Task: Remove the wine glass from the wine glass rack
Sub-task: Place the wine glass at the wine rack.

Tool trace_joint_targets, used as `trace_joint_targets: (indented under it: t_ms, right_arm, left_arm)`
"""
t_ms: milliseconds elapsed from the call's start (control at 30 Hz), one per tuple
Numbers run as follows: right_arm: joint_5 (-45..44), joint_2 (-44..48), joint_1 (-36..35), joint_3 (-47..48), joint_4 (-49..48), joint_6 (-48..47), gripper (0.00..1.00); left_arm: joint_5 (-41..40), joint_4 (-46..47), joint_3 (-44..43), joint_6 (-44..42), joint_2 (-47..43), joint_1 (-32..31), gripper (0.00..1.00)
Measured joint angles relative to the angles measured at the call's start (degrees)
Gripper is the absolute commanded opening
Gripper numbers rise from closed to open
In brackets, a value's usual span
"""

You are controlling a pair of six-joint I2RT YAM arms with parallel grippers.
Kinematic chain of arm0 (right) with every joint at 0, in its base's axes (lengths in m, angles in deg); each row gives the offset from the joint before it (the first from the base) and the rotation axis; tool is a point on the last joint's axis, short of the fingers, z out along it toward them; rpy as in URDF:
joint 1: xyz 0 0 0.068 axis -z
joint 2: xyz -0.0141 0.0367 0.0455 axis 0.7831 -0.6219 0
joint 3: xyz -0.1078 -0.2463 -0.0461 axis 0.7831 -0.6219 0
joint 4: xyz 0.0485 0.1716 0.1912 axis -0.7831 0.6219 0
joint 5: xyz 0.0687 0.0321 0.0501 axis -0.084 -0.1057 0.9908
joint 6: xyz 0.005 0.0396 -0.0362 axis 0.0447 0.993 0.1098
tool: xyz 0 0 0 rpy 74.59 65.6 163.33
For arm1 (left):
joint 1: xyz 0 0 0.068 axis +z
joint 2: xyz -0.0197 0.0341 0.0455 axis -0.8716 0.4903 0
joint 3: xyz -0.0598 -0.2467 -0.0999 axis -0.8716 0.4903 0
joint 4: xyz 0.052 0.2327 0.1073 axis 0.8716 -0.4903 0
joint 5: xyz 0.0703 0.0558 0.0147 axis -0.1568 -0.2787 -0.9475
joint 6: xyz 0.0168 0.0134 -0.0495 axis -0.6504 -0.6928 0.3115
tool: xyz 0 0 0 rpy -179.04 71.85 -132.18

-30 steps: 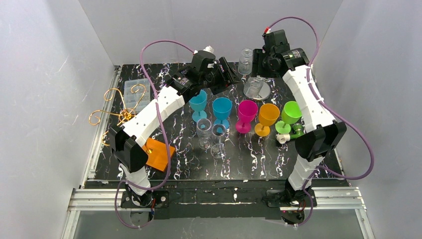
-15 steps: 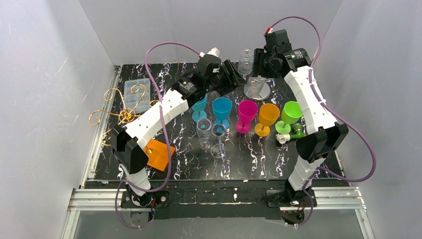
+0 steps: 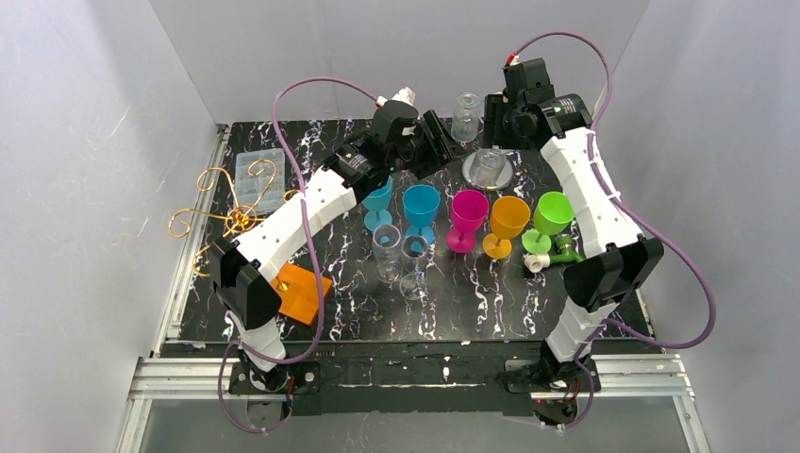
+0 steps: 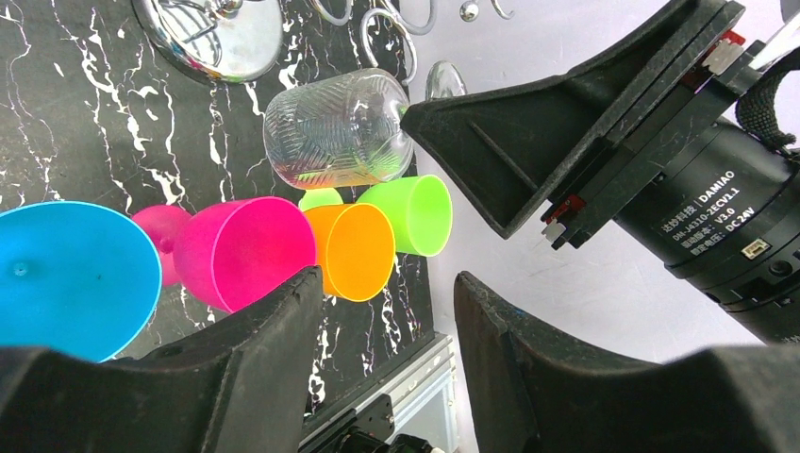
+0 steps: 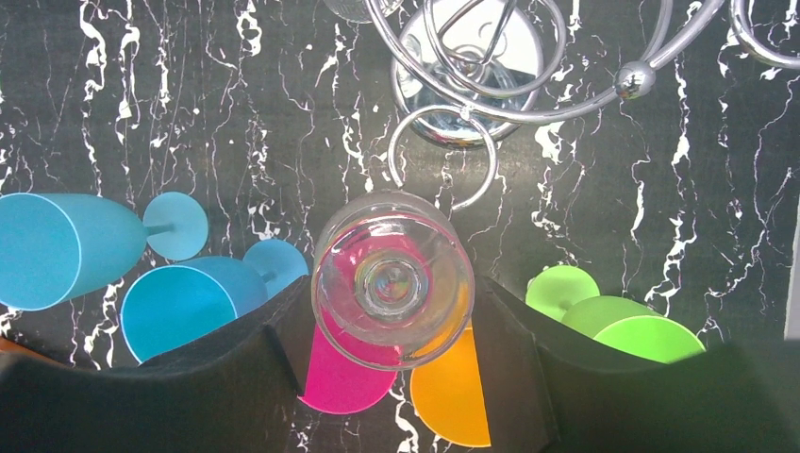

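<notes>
Right wrist: right gripper [image 5: 391, 291] clamped on clear wine glass [image 5: 391, 269], wine glass rack [image 5: 472, 66] at 12 o'clock. Left gripper [image 4: 387, 283] apart, empty. Foot could snag a ring and tip the rack, or the bowl could slip.

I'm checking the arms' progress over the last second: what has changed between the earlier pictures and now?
The left gripper swung to the right, closer to the clear wine glass, with nothing between its fingers. The right gripper kept its hold on that glass, barely shifting. The coloured glasses and the rack stayed put.
</notes>
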Motion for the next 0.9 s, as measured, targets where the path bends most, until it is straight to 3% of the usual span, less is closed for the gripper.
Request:
trace_joint_targets:
  t_ms: [900]
  right_arm:
    - [-6.84,-5.64,0.15,0.02,-4.66,-1.22,0.42]
  left_arm:
    - [0.04,-1.55,-2.67,-0.90,0.68,0.55,0.54]
